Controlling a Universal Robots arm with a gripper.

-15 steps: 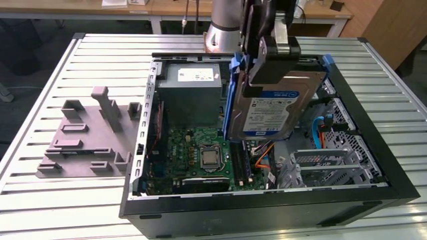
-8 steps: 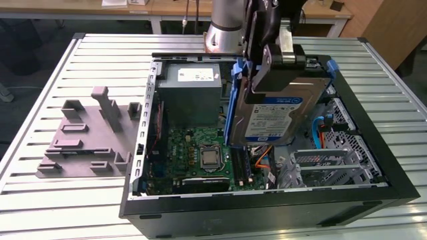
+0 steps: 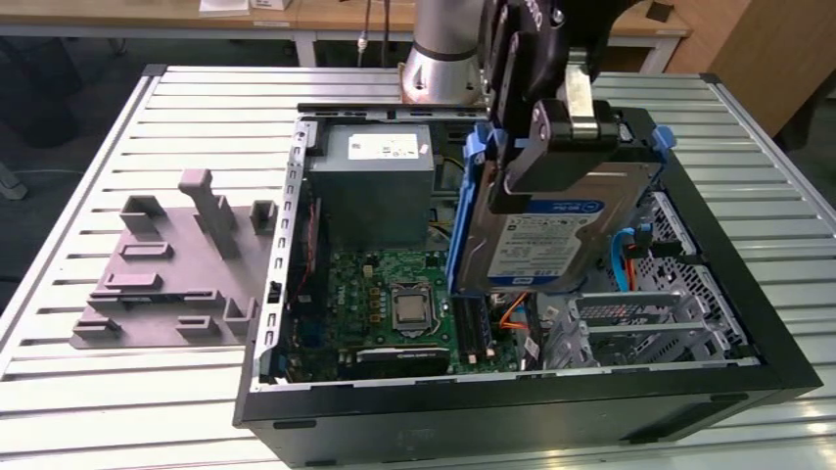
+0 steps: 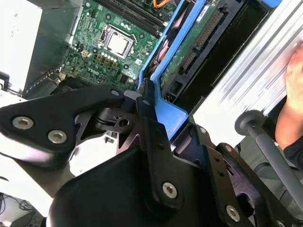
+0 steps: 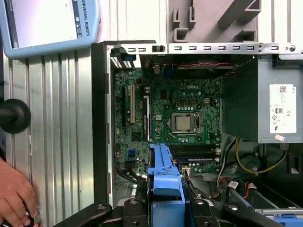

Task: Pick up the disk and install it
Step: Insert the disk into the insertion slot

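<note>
- Here, a slatted table [image 3: 209, 108] carries an open computer case [image 3: 523, 416], which fills the middle of the exterior view.
- Inside the case, a grey box [image 3: 372, 181] lies at 11 o'clock from the middle and the circuit board [image 3: 359, 294] at 7 o'clock.
- The disk [image 3: 562, 230] hangs tilted over the case, at 2 o'clock from the board, not yet seated.
- The gripper [image 3: 549, 147] is clamped on the disk's upper end, pinching its blue frame [image 4: 173, 116].
- The disk looks stiff, fairly heavy and easily hurt by knocks. Its metal seems slick, so the frame's edges are probably the safer hold, clear of the connector pins [image 4: 208, 28].
</note>
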